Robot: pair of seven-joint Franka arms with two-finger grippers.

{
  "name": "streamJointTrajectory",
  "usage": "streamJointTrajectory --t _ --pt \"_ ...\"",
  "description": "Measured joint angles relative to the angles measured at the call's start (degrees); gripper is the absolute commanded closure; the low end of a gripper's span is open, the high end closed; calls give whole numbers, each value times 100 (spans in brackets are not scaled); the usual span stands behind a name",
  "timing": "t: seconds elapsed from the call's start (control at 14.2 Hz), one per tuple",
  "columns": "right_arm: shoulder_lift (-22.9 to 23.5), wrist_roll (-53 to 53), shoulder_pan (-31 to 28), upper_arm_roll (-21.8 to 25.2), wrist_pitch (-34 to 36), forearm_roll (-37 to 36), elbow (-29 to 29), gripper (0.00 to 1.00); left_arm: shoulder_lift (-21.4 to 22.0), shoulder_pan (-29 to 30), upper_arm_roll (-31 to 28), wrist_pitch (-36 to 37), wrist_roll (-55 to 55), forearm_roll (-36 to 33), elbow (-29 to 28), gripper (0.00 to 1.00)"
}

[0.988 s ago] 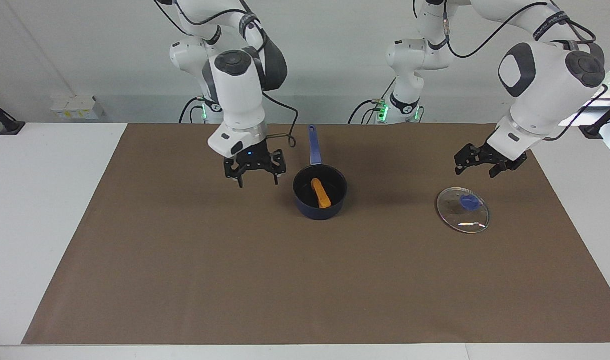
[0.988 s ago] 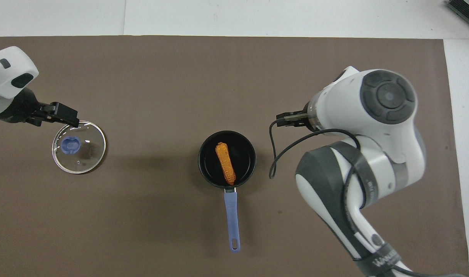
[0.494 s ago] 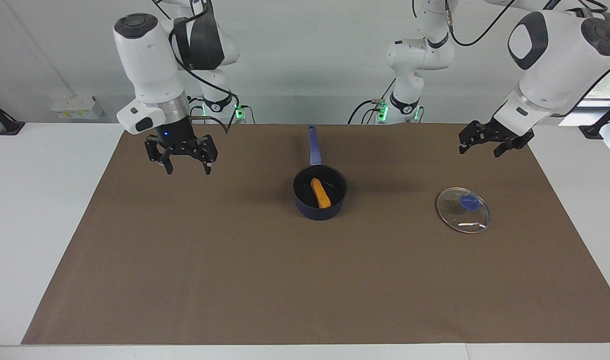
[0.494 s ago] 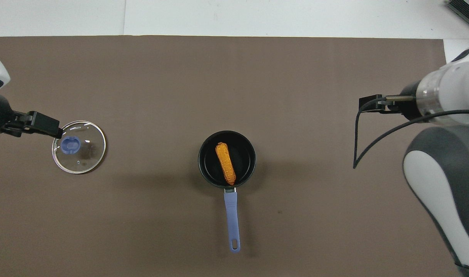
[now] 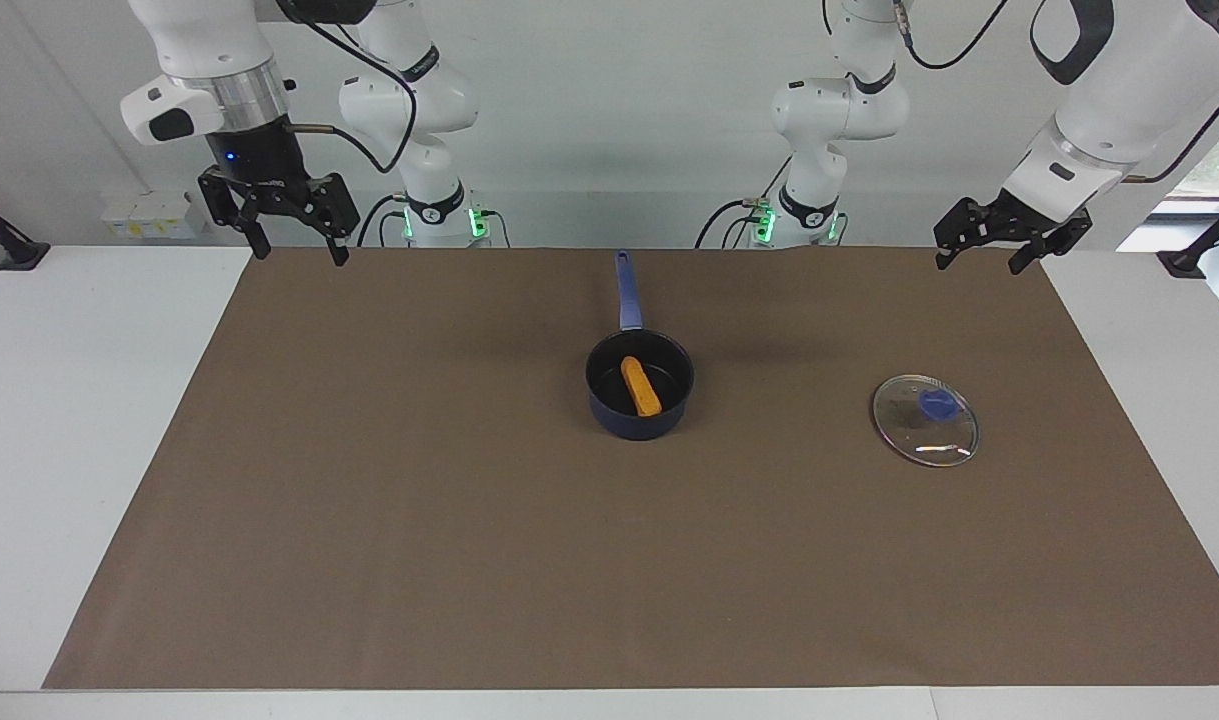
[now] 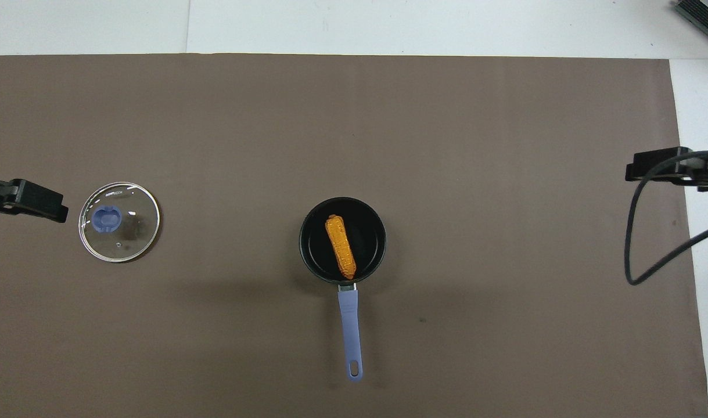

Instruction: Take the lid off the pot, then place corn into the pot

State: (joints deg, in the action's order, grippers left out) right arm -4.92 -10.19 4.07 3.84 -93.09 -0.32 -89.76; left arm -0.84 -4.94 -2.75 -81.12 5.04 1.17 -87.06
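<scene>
The dark blue pot (image 5: 639, 385) (image 6: 342, 240) stands in the middle of the brown mat, its long handle (image 5: 626, 290) pointing toward the robots. The orange corn (image 5: 641, 386) (image 6: 340, 245) lies inside it. The glass lid (image 5: 925, 419) (image 6: 119, 230) with its blue knob lies flat on the mat toward the left arm's end. My left gripper (image 5: 986, 253) (image 6: 54, 206) hangs open and empty, raised over the mat's edge by the lid. My right gripper (image 5: 294, 236) is open, empty and lifted high over the mat's corner at the right arm's end.
The brown mat (image 5: 469, 520) covers most of the white table (image 5: 79, 400). A black cable (image 6: 638, 232) loops from the right arm over the mat's edge. A small white box (image 5: 154, 215) sits by the wall.
Both arms have drawn back and up. The right gripper swung from beside the pot out to the mat's corner. The left gripper rose away from the lid. Pot, corn and lid stayed put.
</scene>
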Motion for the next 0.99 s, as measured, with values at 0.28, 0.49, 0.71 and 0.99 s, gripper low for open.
streamJointTrajectory --t 0.28,0.49,0.71,0.99 --pt "-40 514 -4 378 321 0 213 0 -6 -1 18 110 0 0 128 0" --pt "-40 540 -19 452 407 0 189 0 -5 -1 32 116 0 10 212 0" --pt "-40 542 -47 531 787 1 175 0 -5 -1 35 118 1 18 214 0" --pt "-40 552 -141 532 797 14 130 0 -5 -1 33 131 3 19 210 0"
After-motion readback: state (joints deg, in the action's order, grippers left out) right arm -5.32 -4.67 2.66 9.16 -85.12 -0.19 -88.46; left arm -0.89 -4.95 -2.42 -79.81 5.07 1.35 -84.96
